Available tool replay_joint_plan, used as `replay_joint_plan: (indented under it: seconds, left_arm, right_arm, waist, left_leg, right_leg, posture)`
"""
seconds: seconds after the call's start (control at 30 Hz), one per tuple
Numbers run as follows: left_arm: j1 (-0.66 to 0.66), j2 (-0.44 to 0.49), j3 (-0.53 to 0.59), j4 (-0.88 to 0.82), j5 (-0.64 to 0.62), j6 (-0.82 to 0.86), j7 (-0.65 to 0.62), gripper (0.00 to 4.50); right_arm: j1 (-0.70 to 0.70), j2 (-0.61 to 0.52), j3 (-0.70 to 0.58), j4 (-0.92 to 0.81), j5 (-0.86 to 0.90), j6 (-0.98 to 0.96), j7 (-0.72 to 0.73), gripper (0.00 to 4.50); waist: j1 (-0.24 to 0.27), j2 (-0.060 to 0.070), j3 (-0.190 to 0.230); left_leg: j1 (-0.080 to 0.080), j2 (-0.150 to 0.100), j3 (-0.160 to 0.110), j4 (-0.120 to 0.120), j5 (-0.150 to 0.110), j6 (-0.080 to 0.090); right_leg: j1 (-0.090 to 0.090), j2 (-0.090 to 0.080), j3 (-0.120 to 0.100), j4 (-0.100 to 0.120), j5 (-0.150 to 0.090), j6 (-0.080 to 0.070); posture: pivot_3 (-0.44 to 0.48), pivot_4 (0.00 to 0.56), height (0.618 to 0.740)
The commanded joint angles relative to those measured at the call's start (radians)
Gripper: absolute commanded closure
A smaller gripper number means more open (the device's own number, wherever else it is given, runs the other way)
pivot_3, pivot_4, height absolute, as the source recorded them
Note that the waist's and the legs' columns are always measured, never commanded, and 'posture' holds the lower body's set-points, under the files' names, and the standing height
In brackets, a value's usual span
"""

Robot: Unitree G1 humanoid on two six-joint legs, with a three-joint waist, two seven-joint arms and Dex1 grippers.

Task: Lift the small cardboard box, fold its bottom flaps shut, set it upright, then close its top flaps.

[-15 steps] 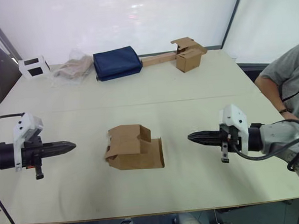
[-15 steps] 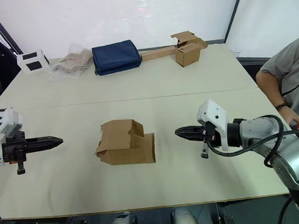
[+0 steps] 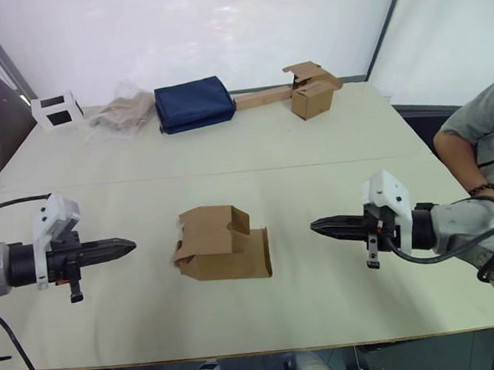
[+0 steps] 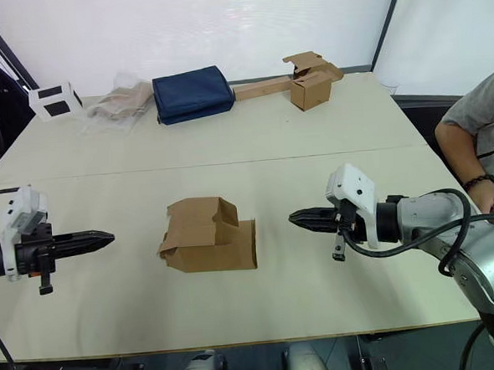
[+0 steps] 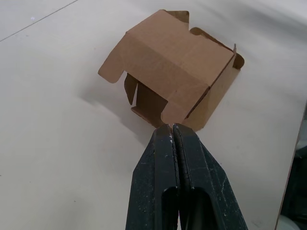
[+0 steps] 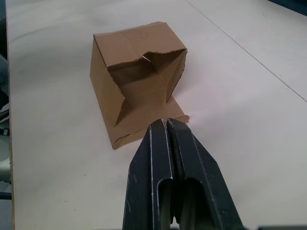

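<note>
— Where's the box (image 3: 223,243)?

— On its side, mid-table (image 3: 328,146), between my two arms and clear of both. Open ends face left and right. Flaps (image 6: 144,103) on the right end splay out, one lying flat on the table; the left-end flaps (image 5: 144,79) stick out loosely too. I can't tell which end is meant as the bottom.

— Grippers?

— Left gripper (image 3: 126,243) is pinched shut, empty, pointing at the box's left end from near. Right gripper (image 3: 318,226) likewise: fingers pressed together, nothing between them, aimed at the right end (both wrist views show the tips touching each other).

— So lifting hasn't started.

— Not yet, I judge. To do it well I'd bring both tips in level and at the same pace, so the box is squeezed evenly and doesn't skate sideways. I'd aim for the solid walls, not the loose flaps; thin cardboard will buckle under a point load. The flat-lying right flap is the snag: push onto it and the box may swivel.

— Anything else about?

— Another small box (image 3: 311,94), a blue bag (image 3: 193,103) at the far edge, well apart. A person's arm (image 3: 467,155) at the table's right side; I'll keep the right arm's swing tight.
</note>
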Motion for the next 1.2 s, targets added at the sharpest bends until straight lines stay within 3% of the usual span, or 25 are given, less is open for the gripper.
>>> replay_joint_plan:
  seconds: [0.03, 0.47, 0.67, 0.77, 0.83, 0.93, 1.07, 1.1, 1.2]
  left_arm:
    - [-0.001, 0.003, 0.028, -0.03, -0.016, 0.006, 0.002, 4.45]
    - [-0.015, -0.01, 0.015, -0.045, -0.02, 0.015, 0.03, 4.45]
    - [-0.066, -0.005, -0.025, -0.009, -0.013, 0.037, 0.045, 4.45]
    - [-0.063, 0.001, -0.09, 0.009, 0.053, 0.023, 0.073, 4.45]
    - [-0.097, -0.015, -0.102, 0.022, 0.007, 0.104, 0.096, 4.45]
    - [-0.145, -0.047, -0.11, 0.039, -0.074, 0.216, 0.116, 3.8]
    - [-0.224, -0.099, -0.077, 0.099, -0.214, 0.415, 0.165, 2.17]
    - [-0.225, -0.1, -0.079, 0.112, -0.229, 0.442, 0.161, 2.01]
    - [-0.266, -0.131, -0.05, 0.201, -0.307, 0.583, 0.209, 0.87]
  right_arm:
    - [-0.007, -0.015, -0.034, -0.03, 0.017, 0.0, 0.002, 4.5]
    - [-0.038, -0.008, -0.019, 0.0, 0.007, -0.003, 0.017, 4.5]
    - [-0.048, 0.011, -0.013, -0.002, 0.01, -0.005, -0.004, 4.5]
    - [-0.046, 0.017, 0.006, -0.007, -0.007, -0.015, -0.011, 4.5]
    - [-0.048, 0.022, 0.009, 0.0, -0.011, -0.019, -0.011, 4.5]
    - [-0.058, 0.031, 0.016, 0.011, -0.017, -0.025, -0.013, 4.5]
    - [-0.068, 0.051, 0.038, 0.007, -0.023, -0.029, -0.021, 4.5]
    - [-0.073, 0.058, 0.05, 0.002, -0.025, -0.03, -0.023, 4.5]
    - [-0.087, 0.075, 0.092, 0.004, -0.054, -0.047, -0.024, 4.5]
  waist:
    - [0.0, 0.0, 0.0]
    - [0.0, 0.0, 0.0]
    - [0.0, 0.0, 0.0]
    - [-0.002, 0.0, 0.0]
    - [-0.001, 0.0, 0.0]
    - [0.001, 0.0, 0.0]
    - [0.0, 0.0, 0.0]
    - [-0.001, 0.0, 0.0]
    - [-0.005, 0.0, 0.0]
  left_leg:
    - [0.0, 0.0, 0.0, 0.0, 0.0, 0.0]
    - [0.0, 0.0, 0.0, 0.0, 0.0, 0.0]
    - [0.0, 0.0, 0.0, 0.0, 0.0, 0.0]
    - [0.0, 0.0, 0.0, 0.0, 0.0, 0.0]
    - [0.0, 0.0, 0.0, 0.0, 0.0, 0.0]
    - [0.0, 0.0, 0.0, 0.0, 0.0, 0.0]
    - [0.0, 0.0, 0.0, 0.001, 0.0, 0.0]
    - [0.0, 0.0, 0.0, 0.001, 0.0, 0.0]
    - [0.0, 0.0, 0.0, 0.001, 0.0, 0.0]
  right_leg:
    - [0.0, 0.0, 0.0, 0.0, 0.0, 0.0]
    - [0.0, 0.0, 0.0, 0.0, 0.0, 0.0]
    - [0.0, 0.0, 0.0, 0.0, 0.0, 0.0]
    - [0.0, 0.0, 0.0, 0.0, 0.0, 0.0]
    - [0.0, 0.0, 0.0, 0.0, 0.0, 0.0]
    - [0.0, 0.0, 0.0, 0.0, 0.0, 0.0]
    - [0.0, 0.0, 0.0, 0.001, 0.0, 0.0]
    - [0.0, 0.0, 0.0, 0.001, 0.0, 0.0]
    - [0.0, 0.0, 0.0, 0.001, 0.0, 0.0]
  posture:
    - [0.0, 0.15, 0.74]
    - [0.0, 0.15, 0.74]
    - [0.0, 0.15, 0.74]
    - [0.0, 0.15, 0.74]
    - [0.0, 0.15, 0.74]
    - [0.0, 0.15, 0.74]
    - [0.0, 0.15, 0.74]
    - [0.0, 0.15, 0.74]
    - [0.0, 0.15, 0.74]
